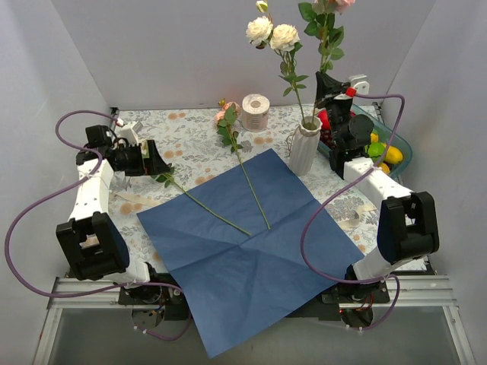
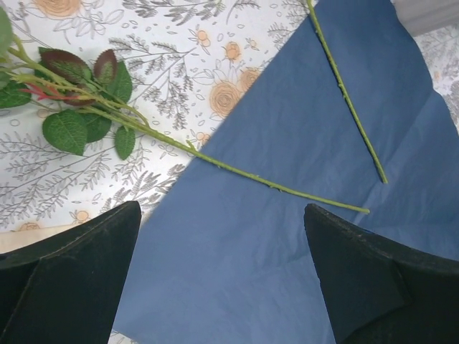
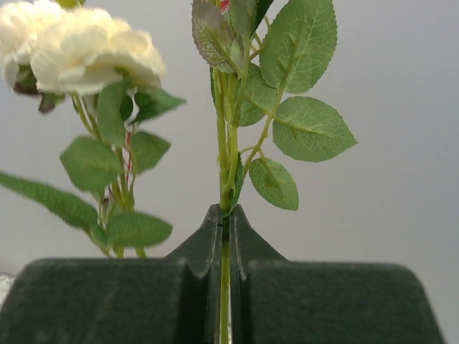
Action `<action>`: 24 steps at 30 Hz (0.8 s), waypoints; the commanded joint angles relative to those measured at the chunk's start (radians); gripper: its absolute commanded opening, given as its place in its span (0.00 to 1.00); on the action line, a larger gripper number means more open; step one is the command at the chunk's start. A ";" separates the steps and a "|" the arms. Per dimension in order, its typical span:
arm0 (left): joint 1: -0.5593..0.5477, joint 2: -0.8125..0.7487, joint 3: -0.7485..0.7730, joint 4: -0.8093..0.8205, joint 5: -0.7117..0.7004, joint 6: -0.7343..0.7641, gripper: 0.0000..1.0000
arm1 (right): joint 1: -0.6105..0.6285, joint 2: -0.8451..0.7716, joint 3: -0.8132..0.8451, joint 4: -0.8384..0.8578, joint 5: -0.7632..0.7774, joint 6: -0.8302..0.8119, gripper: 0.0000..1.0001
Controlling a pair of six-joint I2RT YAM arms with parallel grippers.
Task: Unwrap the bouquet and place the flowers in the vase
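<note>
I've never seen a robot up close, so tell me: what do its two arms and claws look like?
The left arm and right arm are both white tubes linked by chunky black joints. A thin purple cable loops loosely beside each. The left claw and right claw each have two dark, matte, wedge-shaped fingers.

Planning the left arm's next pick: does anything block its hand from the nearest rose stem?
Nothing visible: the thin green stem lies bare on the dark blue paper sheet ahead of the open left hand.
</note>
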 commanded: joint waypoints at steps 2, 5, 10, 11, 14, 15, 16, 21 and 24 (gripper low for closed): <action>-0.058 -0.024 -0.029 0.095 -0.117 -0.057 0.97 | -0.002 -0.033 -0.120 0.119 0.020 0.023 0.05; -0.121 -0.019 -0.043 0.129 -0.203 -0.086 0.98 | -0.002 -0.066 -0.189 0.099 0.020 0.030 0.28; -0.125 -0.004 -0.031 0.133 -0.180 -0.107 0.98 | 0.015 -0.158 -0.229 -0.023 0.023 0.017 0.59; -0.128 -0.004 -0.031 0.136 -0.180 -0.107 0.98 | 0.018 -0.175 -0.226 -0.093 0.023 0.019 0.62; -0.149 0.007 -0.049 0.165 -0.242 -0.119 0.98 | 0.066 -0.250 -0.211 -0.268 -0.006 0.001 0.64; -0.166 0.010 -0.052 0.178 -0.275 -0.125 0.98 | 0.084 -0.291 -0.211 -0.301 -0.005 -0.018 0.65; -0.201 0.015 -0.058 0.202 -0.309 -0.137 0.98 | 0.104 -0.315 -0.215 -0.329 -0.002 -0.032 0.65; -0.247 0.107 -0.032 0.230 -0.419 -0.180 0.98 | 0.273 -0.482 -0.264 -0.490 0.076 -0.116 0.66; -0.255 0.142 -0.015 0.238 -0.424 -0.195 0.97 | 0.365 -0.543 -0.277 -0.603 0.095 -0.122 0.65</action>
